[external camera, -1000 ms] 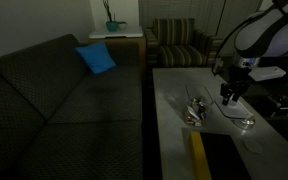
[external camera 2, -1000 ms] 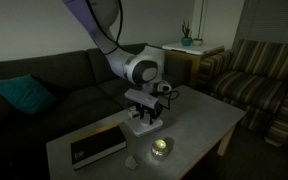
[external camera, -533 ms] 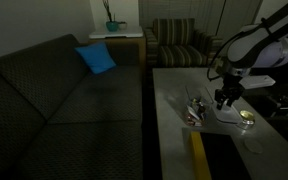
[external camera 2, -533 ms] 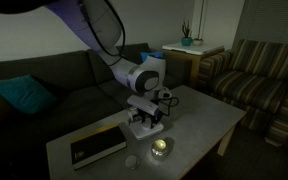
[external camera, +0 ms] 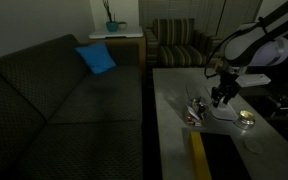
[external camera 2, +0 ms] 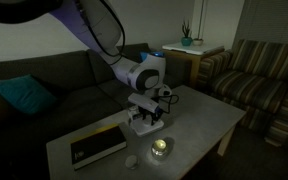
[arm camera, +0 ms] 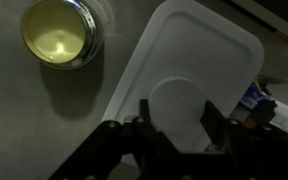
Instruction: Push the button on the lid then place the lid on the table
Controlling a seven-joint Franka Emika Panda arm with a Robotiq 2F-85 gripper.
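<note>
The lid is white, flat and rounded-rectangular, with a round raised button near its middle. My gripper stands over it with one finger on each side of the button, closed against its edges. In both exterior views the gripper hangs low over the pale grey table, and the lid shows just under the fingers. Whether the lid rests on something or is raised I cannot tell.
A small round shiny tin sits on the table beside the lid. Crumpled wrappers lie nearby, and a thick black and yellow book-like object lies on the table. A dark sofa and a striped armchair flank the table.
The arm has shifted slightly toward the sofa side, and the lid under the fingers has gone with it. The finger spacing looks the same.
</note>
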